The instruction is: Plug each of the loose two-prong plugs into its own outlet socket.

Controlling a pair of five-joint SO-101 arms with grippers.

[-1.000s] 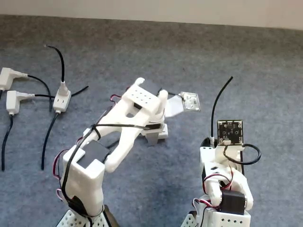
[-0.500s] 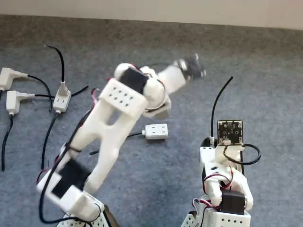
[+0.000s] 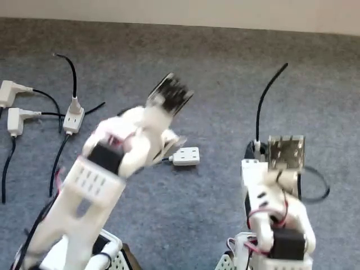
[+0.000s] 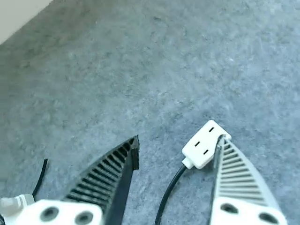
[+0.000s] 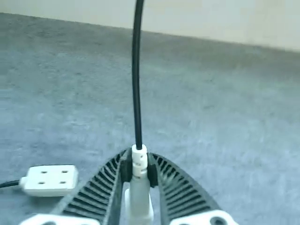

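Right gripper [image 5: 139, 161] clamped on a white two-prong plug [image 5: 138, 192]; left gripper [image 4: 178, 143] spread wide above an outlet socket [image 4: 202, 144].
The plug lies lengthwise between the fingers, its black cord [image 5: 136, 70] running straight out past the tips, prongs hidden. The white socket lies flat on the grey carpet [image 4: 225, 56], slots up, well below the left fingertips.

Free to pass over bare carpet [image 3: 225, 107] between outlet socket [image 3: 186, 156] and right arm [image 3: 275, 191]; crowded beside the socket by left arm [image 3: 112, 160], with cords [image 3: 74, 76] well apart.
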